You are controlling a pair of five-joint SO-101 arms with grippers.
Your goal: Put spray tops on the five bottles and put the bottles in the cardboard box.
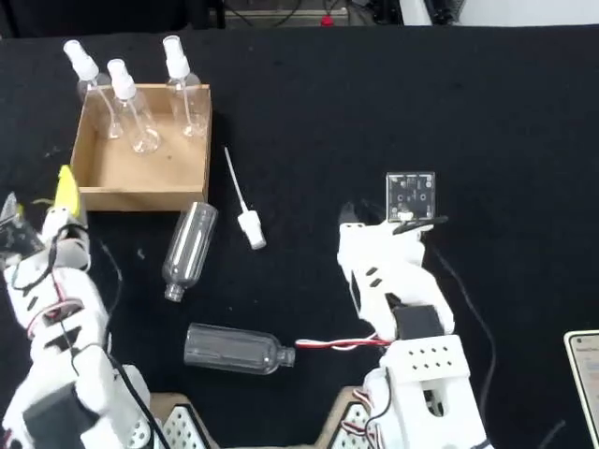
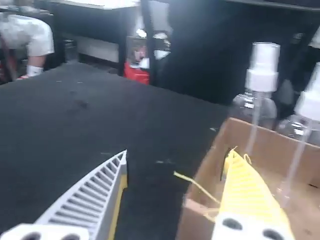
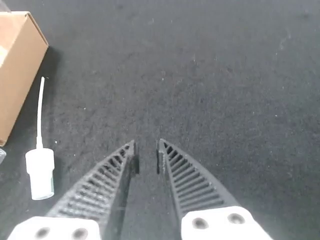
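At the upper left of the high view sits the cardboard box (image 1: pixel 140 178), open at the top, and along its far wall stand three capped bottles (image 1: pixel 137 120), each with a white spray top; the leftmost bottle (image 1: pixel 96 98) is at the far-left corner, and from this angle we cannot be sure it is fully inside. Just below the box's lower right corner an uncapped bottle (image 1: pixel 190 245) lies on its side on the black table (image 1: pixel 309 103). A second uncapped bottle (image 1: pixel 234 348) lies lower still, near the bottom centre, with its neck pointing right. Between the first lying bottle and the middle of the frame lies a loose spray top (image 1: pixel 249 227), its thin tube running up toward the box. The left gripper (image 2: pixel 172 170) hangs at the box's left side. Its fingers are spread wide and hold nothing, and the yellow finger (image 2: pixel 245 192) is over the box's near corner. The right gripper (image 3: pixel 146 145) is low over bare cloth at centre frame, to the right of the loose spray top. Its fingers are parted by only a narrow gap and hold nothing. A red and white cable (image 1: pixel 337 344) runs from that arm toward the lower bottle.
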